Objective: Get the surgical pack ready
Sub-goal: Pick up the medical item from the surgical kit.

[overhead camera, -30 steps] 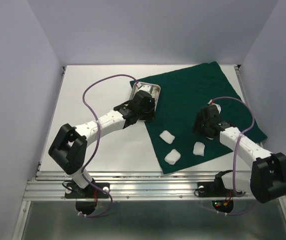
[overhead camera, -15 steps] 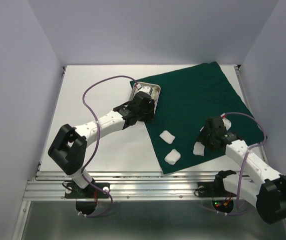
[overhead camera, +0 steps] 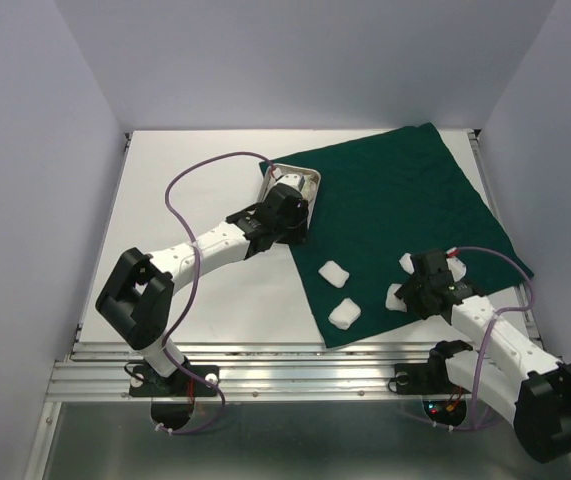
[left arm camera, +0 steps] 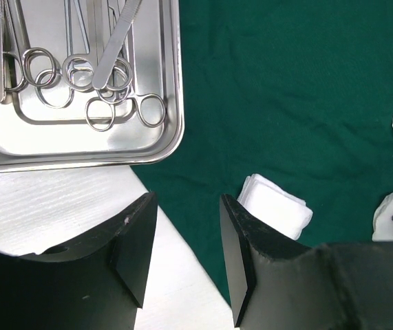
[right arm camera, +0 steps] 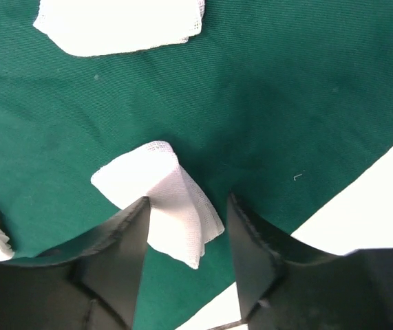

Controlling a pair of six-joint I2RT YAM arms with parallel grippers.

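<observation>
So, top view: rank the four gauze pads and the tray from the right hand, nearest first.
1. Right pads, at the right hand: too close to call.
2. Left pads, near cloth edge: too close to call.
3. Tray, far left cloth corner.

Dark green drape (overhead camera: 395, 190), white gauze pads (overhead camera: 334, 272), shiny silver tray (left arm camera: 173, 103), white table (overhead camera: 190, 170).
</observation>
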